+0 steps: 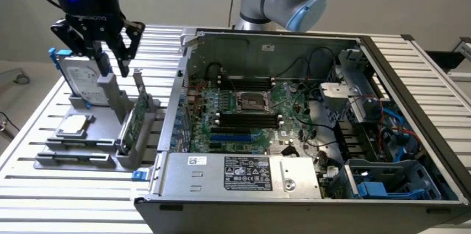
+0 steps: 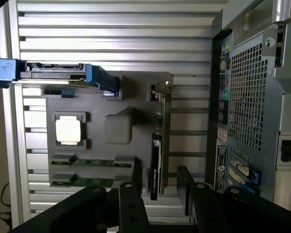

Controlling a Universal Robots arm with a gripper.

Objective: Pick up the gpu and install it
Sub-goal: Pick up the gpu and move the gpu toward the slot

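The gpu [image 1: 133, 122] stands on edge in a slot of the grey holder [image 1: 87, 154] on the slatted table, at the exterior view's left of the open computer case [image 1: 412, 107]. Its green board and silver bracket show. My gripper [image 1: 116, 72] hangs open a little above the holder, between the hard drive and the gpu, with nothing in it. In the wrist view the gpu [image 2: 157, 145] appears edge-on, black shroud and silver bracket, in line with the gap between my two black fingers [image 2: 131, 196]; the gripper [image 2: 157, 194] is clear of the card.
A silver hard drive in a blue frame [image 1: 77, 76] stands upright in the holder [image 2: 117, 97], close by my fingers. A processor [image 2: 68, 130] lies flat and memory sticks [image 2: 82, 182] stand on edge there. Inside the case are the motherboard [image 1: 246, 107], its blue slots [image 1: 231, 134] and the power supply [image 1: 243, 174].
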